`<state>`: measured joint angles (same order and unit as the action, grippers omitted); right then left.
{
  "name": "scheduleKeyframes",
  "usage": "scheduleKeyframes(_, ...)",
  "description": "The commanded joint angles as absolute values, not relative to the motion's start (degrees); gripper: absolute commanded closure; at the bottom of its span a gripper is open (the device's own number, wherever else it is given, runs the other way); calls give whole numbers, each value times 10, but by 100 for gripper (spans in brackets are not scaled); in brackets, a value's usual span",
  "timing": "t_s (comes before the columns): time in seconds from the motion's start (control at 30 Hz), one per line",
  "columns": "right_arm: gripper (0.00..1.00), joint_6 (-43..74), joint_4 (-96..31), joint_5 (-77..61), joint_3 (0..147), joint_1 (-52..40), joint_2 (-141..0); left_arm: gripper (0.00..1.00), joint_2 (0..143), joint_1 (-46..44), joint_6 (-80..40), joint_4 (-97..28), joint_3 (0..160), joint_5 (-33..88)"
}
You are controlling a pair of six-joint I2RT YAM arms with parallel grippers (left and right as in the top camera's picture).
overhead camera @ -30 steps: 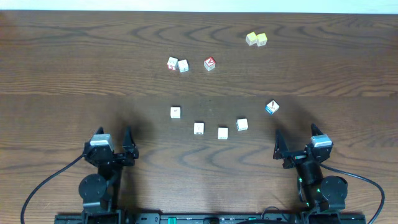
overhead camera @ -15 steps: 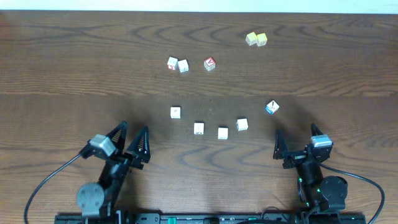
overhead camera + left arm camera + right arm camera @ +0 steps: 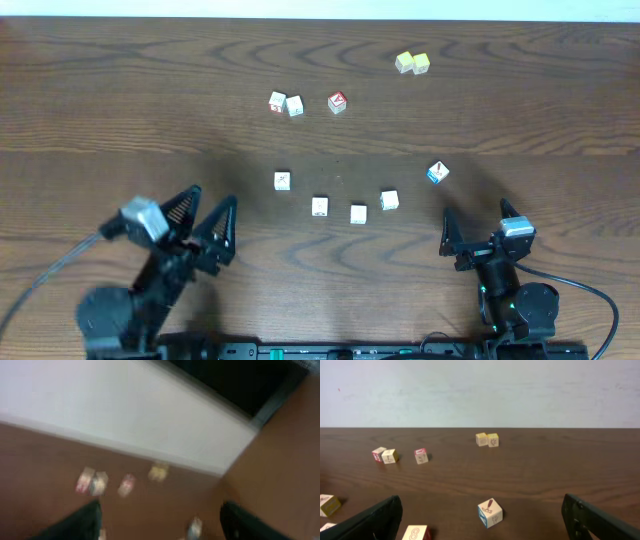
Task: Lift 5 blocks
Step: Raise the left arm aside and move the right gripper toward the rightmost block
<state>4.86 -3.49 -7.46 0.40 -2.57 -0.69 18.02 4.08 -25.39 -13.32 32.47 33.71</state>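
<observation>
Whitish blocks [image 3: 319, 206] a blur in left wrist view; left claw [image 3: 209, 201] and right claw [image 3: 475, 213] wide.

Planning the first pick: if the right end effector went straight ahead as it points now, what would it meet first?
Probably the white wall behind the bench, straight ahead of the open right end effector; nothing nearer shows at its height, though depth is uncertain.

- Five blocks [image 3: 358, 213] lie in a sagging row on the bench [image 3: 120, 100], in front of the lone cube [image 3: 337, 102], on the arms' side.
- Cube pair [image 3: 277, 101] sits just left of the lone cube.
- Second cube pair [image 3: 404, 62] sits behind the lone cube, to the right.
</observation>
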Motion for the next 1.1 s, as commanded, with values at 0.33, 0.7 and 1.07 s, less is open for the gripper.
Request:
scheduleKeyframes(0.33,1,40,-37,-71,3,-21,-4,24,628,43,-71,-565,686,273)
scheduleKeyframes(0.7,1,98,-4,-122,3,-23,-4,23,722,43,-71,-564,686,223)
scheduleKeyframes(1.07,1,301,240,-315,9,-23,-5,23,738,43,-71,-565,686,198)
